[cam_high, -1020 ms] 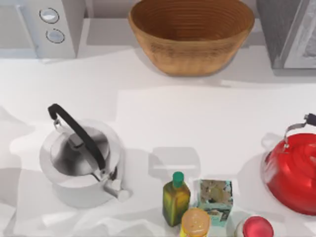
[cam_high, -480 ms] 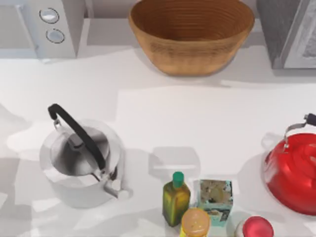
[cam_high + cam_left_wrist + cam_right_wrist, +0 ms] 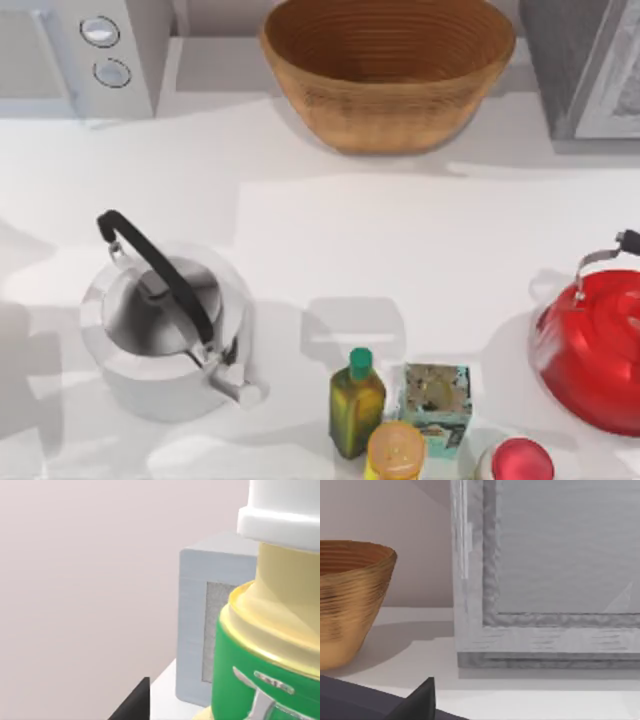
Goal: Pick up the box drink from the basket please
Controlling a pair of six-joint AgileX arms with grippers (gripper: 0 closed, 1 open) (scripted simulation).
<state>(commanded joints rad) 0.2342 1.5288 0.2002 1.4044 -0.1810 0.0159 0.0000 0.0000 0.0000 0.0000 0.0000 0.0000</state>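
Top view: nothing on the table [image 3: 330,250] moved over the last second. The silver kettle [image 3: 165,325], red kettle [image 3: 590,350], oil bottle [image 3: 356,400] and teal carton [image 3: 437,398] sat exactly as before. Only the soft shadows along the left edge shifted and slid toward the near corner, so my read was that the left arm was travelling above that side.

The basket [image 3: 388,75] stayed put at the back centre, and the part of its inside I could see was bare wicker rings. I couldn't tell where the box drink was.

Left wrist view had the left gripper [image 3: 136,704] as a dark sliver close to a green-labelled bottle [image 3: 270,670], with a grey box [image 3: 192,630] behind it. Right wrist view had the right gripper [image 3: 417,702] low over the table, the basket off to one side and a grey appliance [image 3: 545,580] ahead.

Clenched or released: couldn't tell for either gripper.

Judgement: still in approach, nothing grasped, and the target needs locating before any reach.
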